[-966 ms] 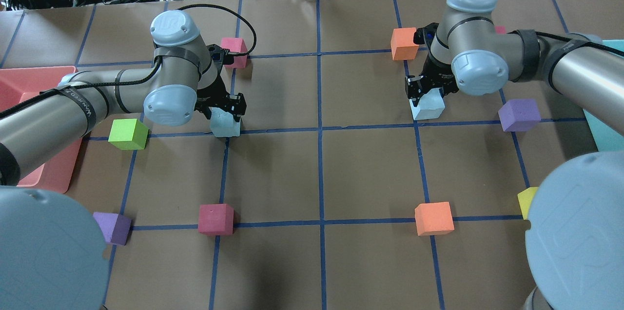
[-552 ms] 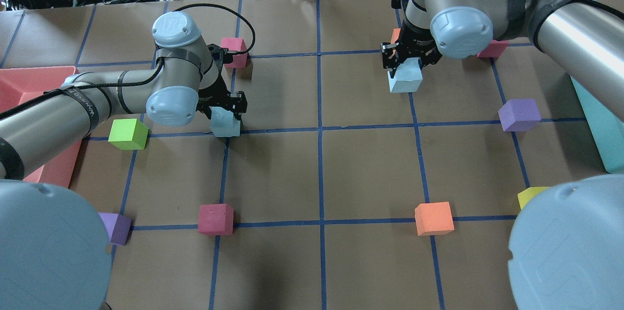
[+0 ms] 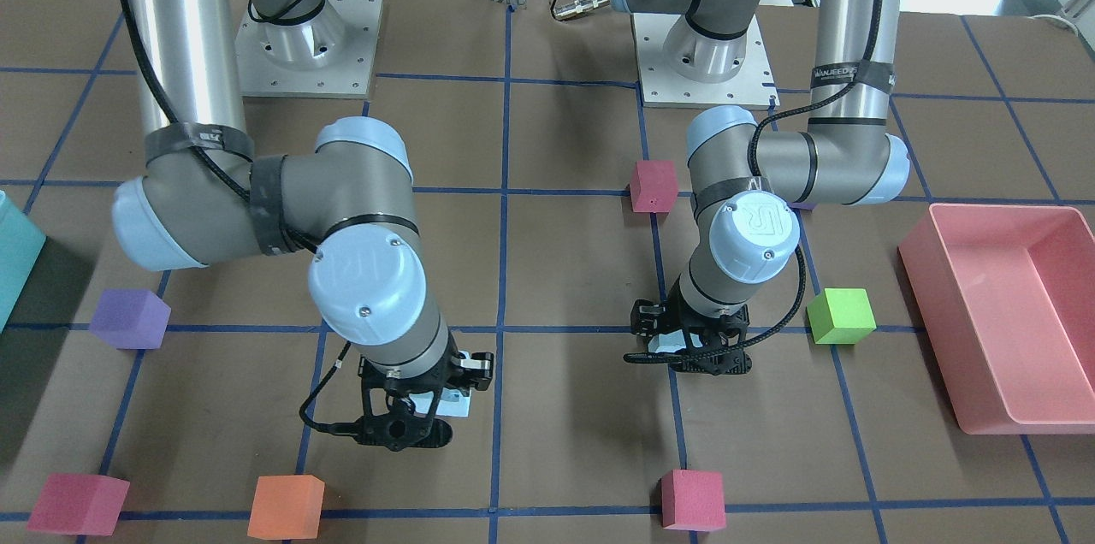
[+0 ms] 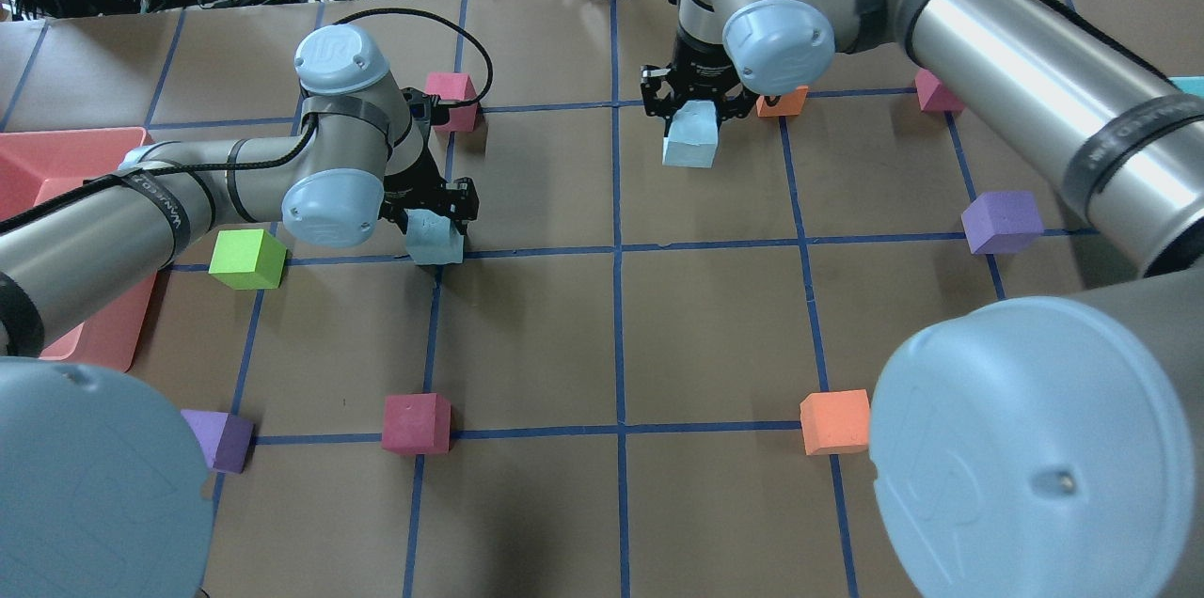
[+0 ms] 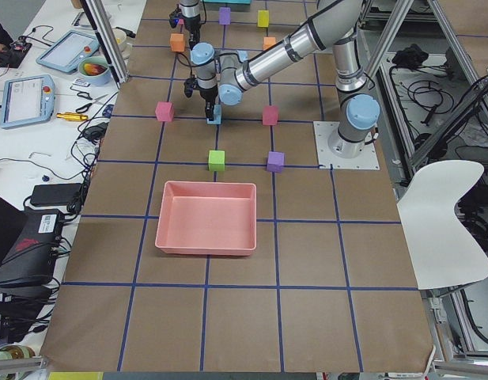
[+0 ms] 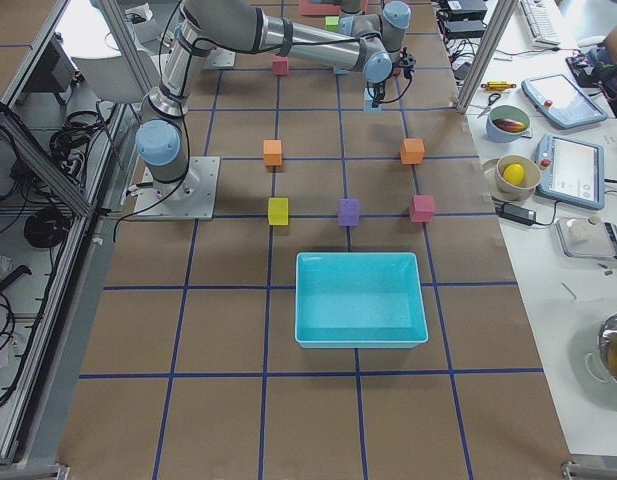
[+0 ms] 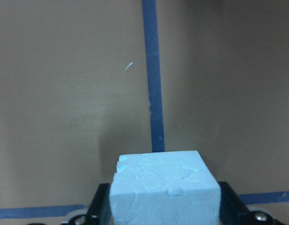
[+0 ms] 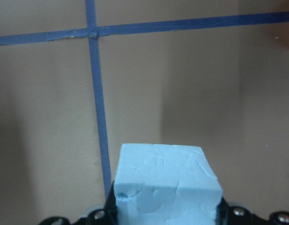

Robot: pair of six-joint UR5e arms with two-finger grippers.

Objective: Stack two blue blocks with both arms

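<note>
My left gripper is shut on one pale blue block, low over a blue tape crossing at the left-middle of the table; I cannot tell whether the block touches the paper. It fills the bottom of the left wrist view. My right gripper is shut on the other blue block and holds it in the air near the far centre line. That block shows in the right wrist view above a tape line. In the front view the left gripper and right gripper are apart.
A pink bin is at the left edge and a teal bin at the right end. A green cube, purple cubes, orange cubes and magenta cubes lie on the tape grid.
My right arm has lifted its blue block off the table and carried it left and farther away, toward the centre line. The left arm and its block have stayed put.
</note>
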